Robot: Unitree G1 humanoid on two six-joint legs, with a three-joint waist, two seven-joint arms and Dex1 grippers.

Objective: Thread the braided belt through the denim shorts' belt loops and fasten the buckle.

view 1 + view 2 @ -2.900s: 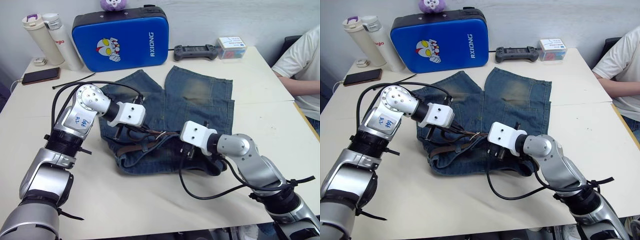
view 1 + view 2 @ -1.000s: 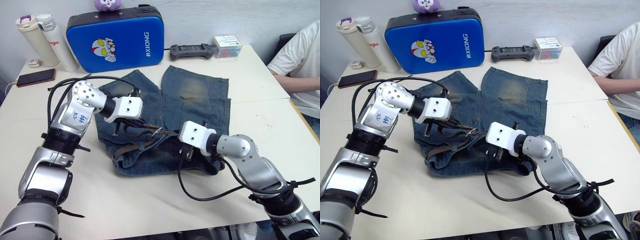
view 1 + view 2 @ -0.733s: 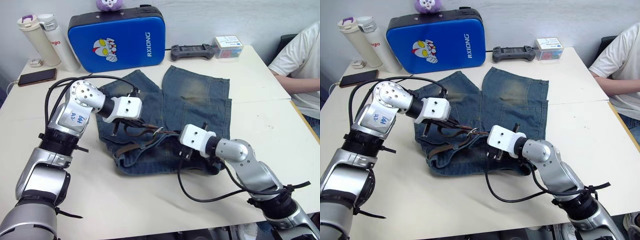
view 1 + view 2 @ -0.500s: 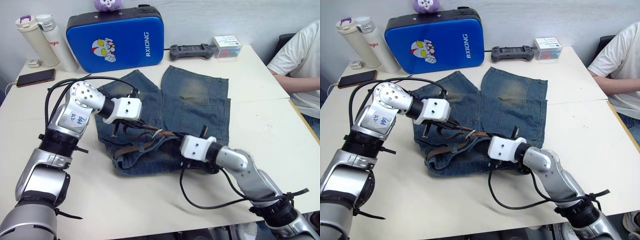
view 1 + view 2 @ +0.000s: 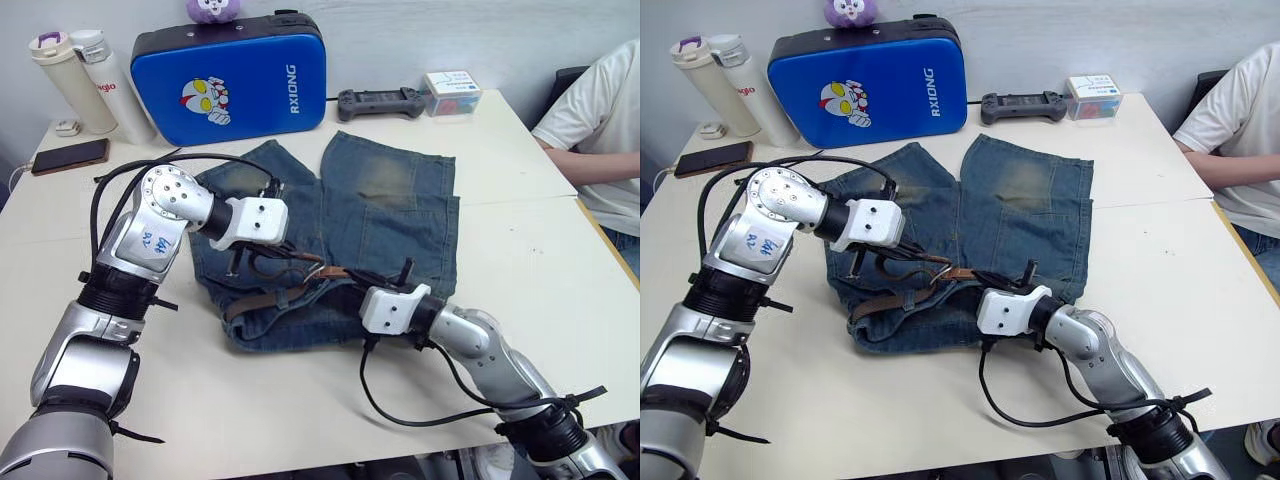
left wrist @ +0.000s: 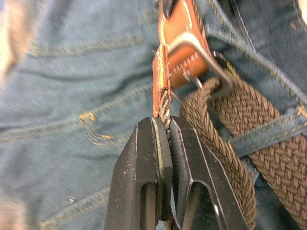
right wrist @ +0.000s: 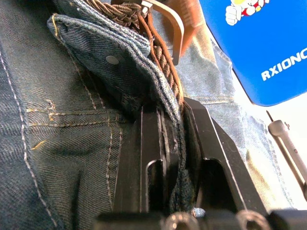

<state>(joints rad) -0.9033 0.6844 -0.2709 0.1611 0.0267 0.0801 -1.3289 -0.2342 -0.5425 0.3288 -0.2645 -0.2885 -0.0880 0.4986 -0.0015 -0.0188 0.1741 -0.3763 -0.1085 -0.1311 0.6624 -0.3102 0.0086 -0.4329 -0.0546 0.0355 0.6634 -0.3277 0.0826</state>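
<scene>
The denim shorts [image 5: 380,200] lie flat on the white table [image 5: 520,240], waistband toward the robot, legs pointing at the blue hard case [image 5: 235,75]. The braided belt [image 6: 240,129] runs along the waistband, passing under one of the belt loops [image 6: 268,132]; its tan leather end carries the buckle [image 6: 201,57] near the middle of the waist. The left gripper [image 6: 164,139] is closed on the belt's edge just beside the buckle. The right gripper [image 7: 172,124] pinches a fold of waistband denim — the belt's strap lies within that fold.
</scene>
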